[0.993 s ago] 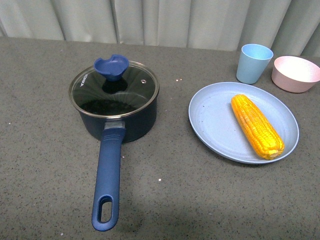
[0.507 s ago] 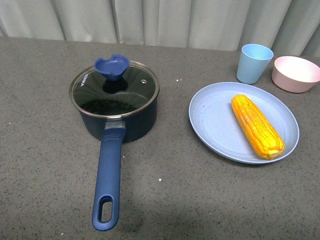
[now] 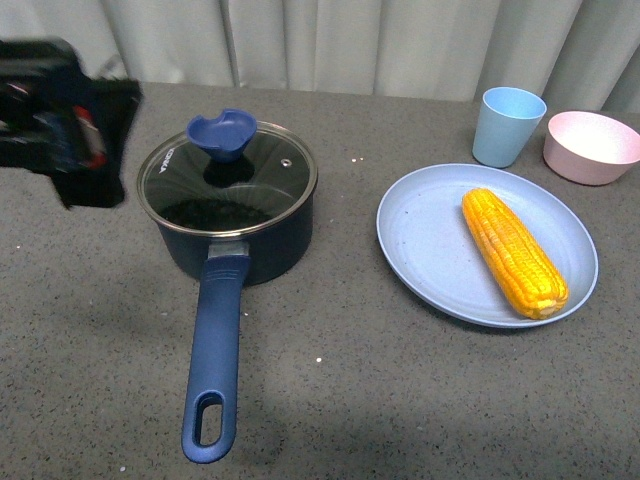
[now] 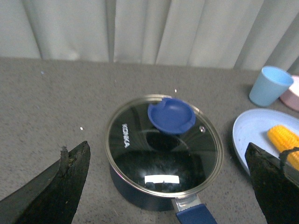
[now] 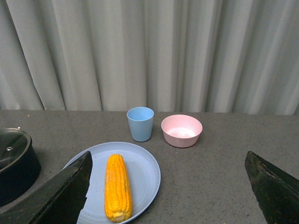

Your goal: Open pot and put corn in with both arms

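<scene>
On the grey counter (image 3: 400, 400) the blurred left arm (image 3: 65, 120) is hanging just beside the navy saucepan (image 3: 240, 240), its left gripper (image 4: 167, 145) spread wide and framing the pan; the right gripper (image 5: 168, 156), jaws also gaping, is facing the blue plate (image 3: 430, 250) where the corn cob (image 3: 513, 252) is lying. Opening looks like the step in hand: centring on the glass lid's (image 3: 270, 190) blue knob (image 3: 222, 133), pinching squarely and lifting straight up seems wise. Bare counter is lying left of the pan for parking the lid, the long handle (image 3: 215, 360) is pointing toward the robot, and the cup (image 3: 508, 125) and pink bowl (image 3: 590, 147) are sitting side by side
</scene>
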